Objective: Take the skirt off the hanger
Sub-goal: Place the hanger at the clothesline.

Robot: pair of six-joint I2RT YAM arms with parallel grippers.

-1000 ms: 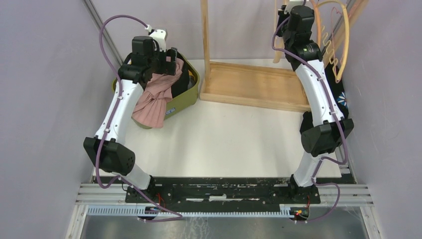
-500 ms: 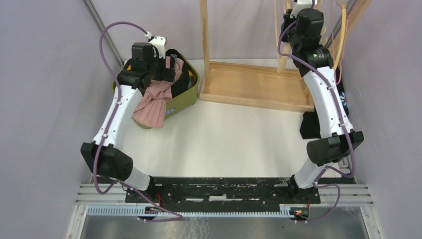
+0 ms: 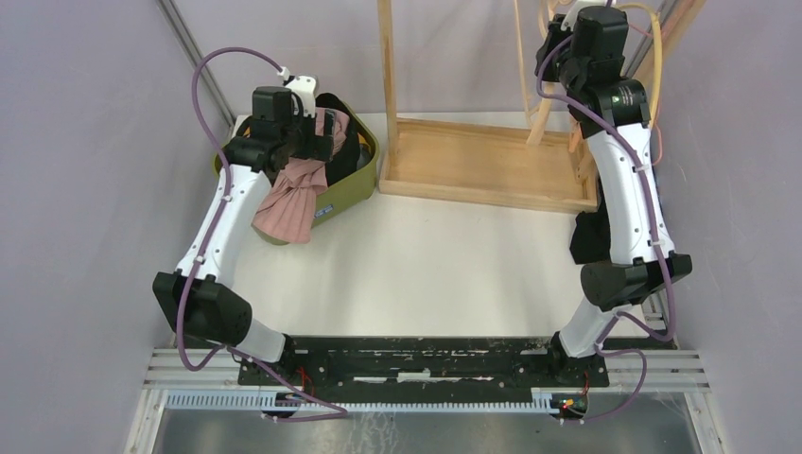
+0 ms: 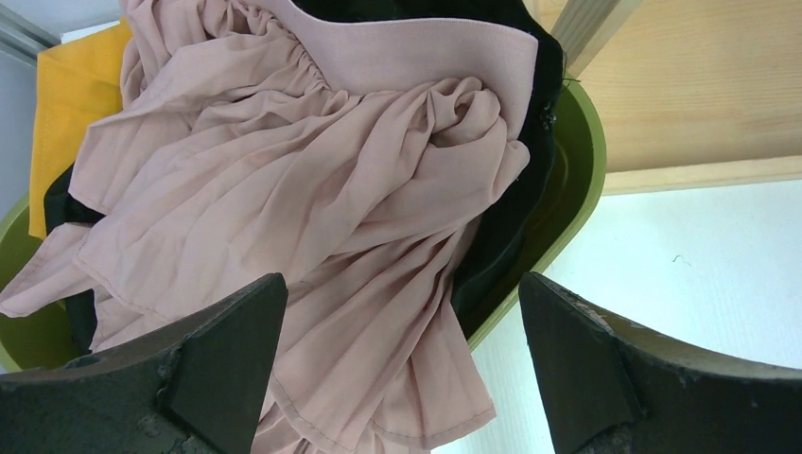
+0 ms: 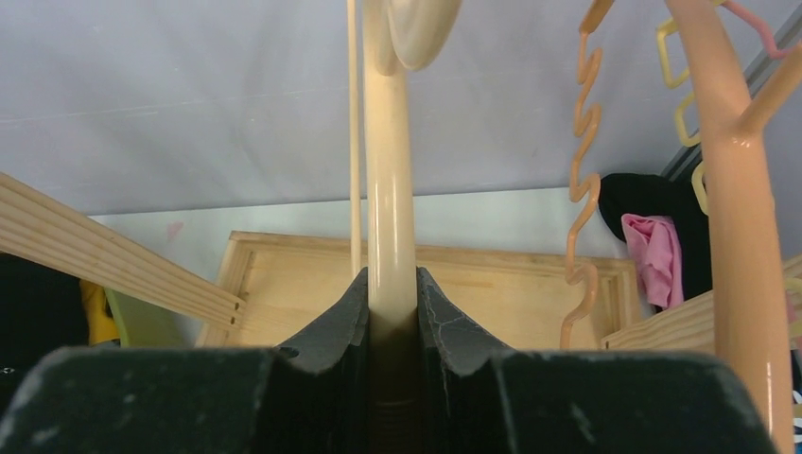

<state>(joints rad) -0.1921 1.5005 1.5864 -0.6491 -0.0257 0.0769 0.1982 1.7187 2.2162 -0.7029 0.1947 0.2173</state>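
The pink pleated skirt (image 3: 288, 189) lies in the olive green bin (image 3: 355, 175) at the back left, with a fold hanging over the bin's front rim; in the left wrist view it (image 4: 312, 208) fills much of the frame. My left gripper (image 4: 402, 378) is open just above it, holding nothing. My right gripper (image 5: 391, 312) is shut on a cream plastic hanger (image 5: 390, 189), held high at the back right by the wooden rack (image 3: 482, 161). In the top view the right gripper (image 3: 567, 19) is near the upper edge.
Black and yellow clothes (image 4: 71, 90) also lie in the bin. Other orange and pink hangers (image 5: 733, 189) hang to the right of the held one. A dark garment (image 3: 591, 236) lies behind the right arm. Grey walls close in both sides.
My right arm has shifted slightly with the hanger. My left gripper has stayed open and moved down slightly; the skirt still lies in the bin.
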